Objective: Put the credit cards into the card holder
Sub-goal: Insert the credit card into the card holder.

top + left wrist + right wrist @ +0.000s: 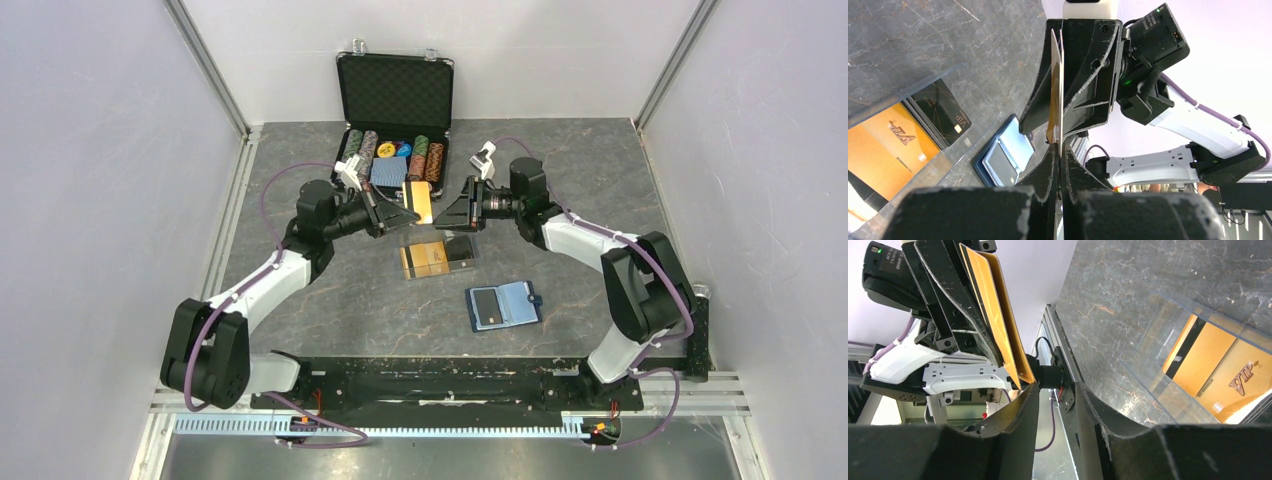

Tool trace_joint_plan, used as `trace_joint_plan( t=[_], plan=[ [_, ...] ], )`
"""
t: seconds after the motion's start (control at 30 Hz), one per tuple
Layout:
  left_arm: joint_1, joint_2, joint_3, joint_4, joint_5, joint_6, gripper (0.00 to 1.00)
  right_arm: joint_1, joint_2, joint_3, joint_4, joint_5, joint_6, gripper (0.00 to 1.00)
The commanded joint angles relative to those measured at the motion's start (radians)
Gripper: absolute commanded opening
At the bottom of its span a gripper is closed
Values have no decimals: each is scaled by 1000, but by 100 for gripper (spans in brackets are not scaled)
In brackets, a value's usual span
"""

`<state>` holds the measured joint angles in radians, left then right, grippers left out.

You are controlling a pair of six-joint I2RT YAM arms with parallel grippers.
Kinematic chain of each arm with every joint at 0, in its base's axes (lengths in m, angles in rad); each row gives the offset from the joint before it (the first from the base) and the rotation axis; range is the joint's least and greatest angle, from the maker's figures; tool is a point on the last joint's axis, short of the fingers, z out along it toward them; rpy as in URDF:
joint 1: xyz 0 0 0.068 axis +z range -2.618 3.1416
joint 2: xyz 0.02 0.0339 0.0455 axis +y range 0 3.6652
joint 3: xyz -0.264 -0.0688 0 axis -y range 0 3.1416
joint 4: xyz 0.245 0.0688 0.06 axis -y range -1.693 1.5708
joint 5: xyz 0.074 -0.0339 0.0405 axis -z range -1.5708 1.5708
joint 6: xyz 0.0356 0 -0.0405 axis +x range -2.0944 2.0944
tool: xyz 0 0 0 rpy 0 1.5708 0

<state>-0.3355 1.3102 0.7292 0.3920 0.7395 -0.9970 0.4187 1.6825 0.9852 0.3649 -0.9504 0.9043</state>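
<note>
My left gripper (400, 213) is shut on two gold-orange credit cards (423, 200) and holds them on edge above the table, in front of the chip case. In the left wrist view the cards rise edge-on from the closed fingertips (1050, 160). My right gripper (450, 217) is open and faces the cards. In the right wrist view the cards end right at the tip of one of that gripper's fingers (1023, 405). More gold and dark cards (425, 260) lie in a clear tray. The navy card holder (503, 306) lies open near the front, with a grey card in one pocket.
The clear plastic tray (466, 262) sits mid-table below both grippers. An open black chip briefcase (393, 95) with poker chips and a blue deck stands at the back. Grey walls close in both sides. The arm bases and a black rail run along the front edge.
</note>
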Motion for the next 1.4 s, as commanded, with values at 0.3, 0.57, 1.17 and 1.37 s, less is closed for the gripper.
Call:
trace_joint_plan(
  t=[0.3,0.57,1.17,1.37],
  plan=[
    [-30,46,7,133,125,-87,2,17,13,-3,308,-67,152,40],
    [-58,92,31,184,167,-115,2,20,41,-6,488,-99,275,37],
    [-59,16,-25,-12,72,3,8,-138,-72,34,27,16,-36,0],
    [-58,19,-31,-12,67,9,10,-159,-100,4,18,30,-45,0]
  ],
)
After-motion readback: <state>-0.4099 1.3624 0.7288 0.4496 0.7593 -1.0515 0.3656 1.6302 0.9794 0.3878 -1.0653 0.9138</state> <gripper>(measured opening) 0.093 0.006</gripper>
